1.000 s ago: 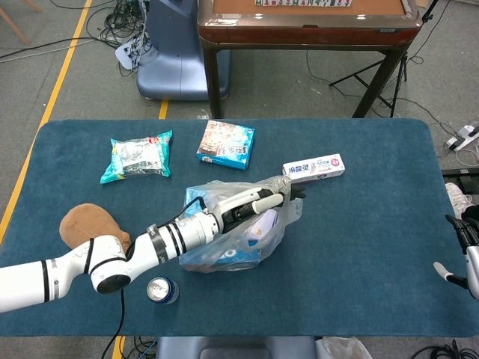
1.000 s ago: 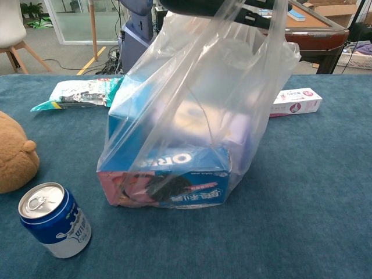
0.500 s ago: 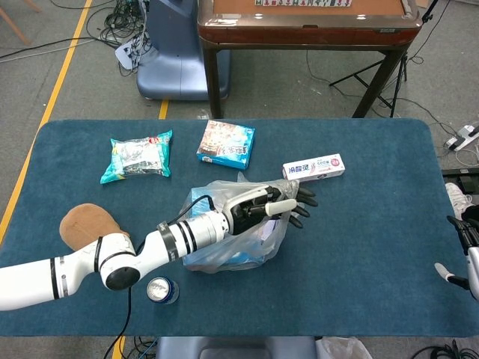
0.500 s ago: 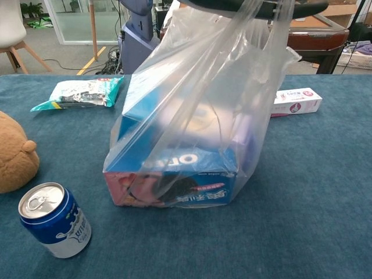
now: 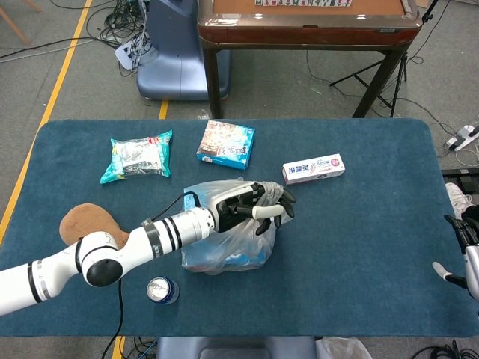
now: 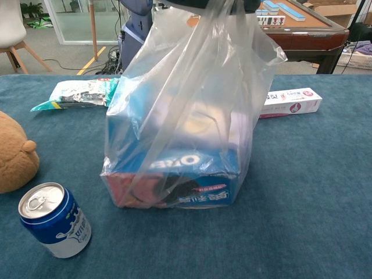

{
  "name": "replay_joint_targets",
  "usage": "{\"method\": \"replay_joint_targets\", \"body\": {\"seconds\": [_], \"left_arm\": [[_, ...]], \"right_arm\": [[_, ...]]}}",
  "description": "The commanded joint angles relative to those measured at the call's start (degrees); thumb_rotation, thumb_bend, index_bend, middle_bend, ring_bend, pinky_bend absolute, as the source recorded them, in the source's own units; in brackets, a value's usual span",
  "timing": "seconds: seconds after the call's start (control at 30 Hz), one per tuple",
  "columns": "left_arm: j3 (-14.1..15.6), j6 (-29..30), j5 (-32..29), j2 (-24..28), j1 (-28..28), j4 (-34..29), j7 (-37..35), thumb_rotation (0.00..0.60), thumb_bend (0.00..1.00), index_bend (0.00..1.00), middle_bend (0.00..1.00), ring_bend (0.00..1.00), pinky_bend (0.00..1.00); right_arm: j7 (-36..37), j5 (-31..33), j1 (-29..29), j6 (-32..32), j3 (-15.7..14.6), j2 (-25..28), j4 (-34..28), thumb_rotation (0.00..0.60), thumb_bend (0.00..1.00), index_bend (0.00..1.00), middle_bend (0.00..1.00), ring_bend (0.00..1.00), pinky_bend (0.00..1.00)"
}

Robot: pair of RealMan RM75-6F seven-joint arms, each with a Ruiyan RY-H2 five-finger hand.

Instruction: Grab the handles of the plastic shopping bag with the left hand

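The clear plastic shopping bag stands at the middle of the blue table, with an Oreo box and other packs inside. My left hand is over the bag's top, fingers curled around the gathered handles, which run taut up to the dark hand at the chest view's top edge. The bag's base looks to be resting on the cloth. Only a sliver of my right hand shows at the far right edge, thumb and fingers apart, holding nothing.
A blue can and a brown plush toy lie left of the bag. Behind it are a snack pouch, a biscuit pack and a toothpaste box. A wooden table stands beyond.
My left hand has risen a little above the bag and its fingers have curled in around the handles. The bag now stands taller and tauter. The right hand has not moved.
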Motion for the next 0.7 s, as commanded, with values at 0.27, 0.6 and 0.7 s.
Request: {"method": "replay_joint_targets", "body": {"seconds": [0.27,0.6,0.7], "left_arm": [[-4.7,-4.1,-7.4,5.0,4.6,-2.4,7.6,0.600,0.22,0.59,0.70,0.77,0.99],[-6.3,0.8,-13.8,10.4,8.6,-6.8,12.0,0.600,0.37,0.73,0.88,0.94,1.00],[-7.8,2.0,-15.0,12.3,10.7,-8.9,13.0,0.600,0.38,0.73,0.88,0.94,1.00]], "right_arm": [[-0.5,-0.3,0.1,0.2,0.1,0.1,-0.7,0.600,0.13,0.13,0.21,0.11,0.21],[-0.8,-0.9,0.2,0.5,0.0,0.3,-1.3,0.600,0.13,0.13,0.21,0.11,0.21],[-0.8,-1.2,0.2,0.7,0.0,0.3,-1.4,0.600,0.13,0.13,0.21,0.11,0.21]]}}
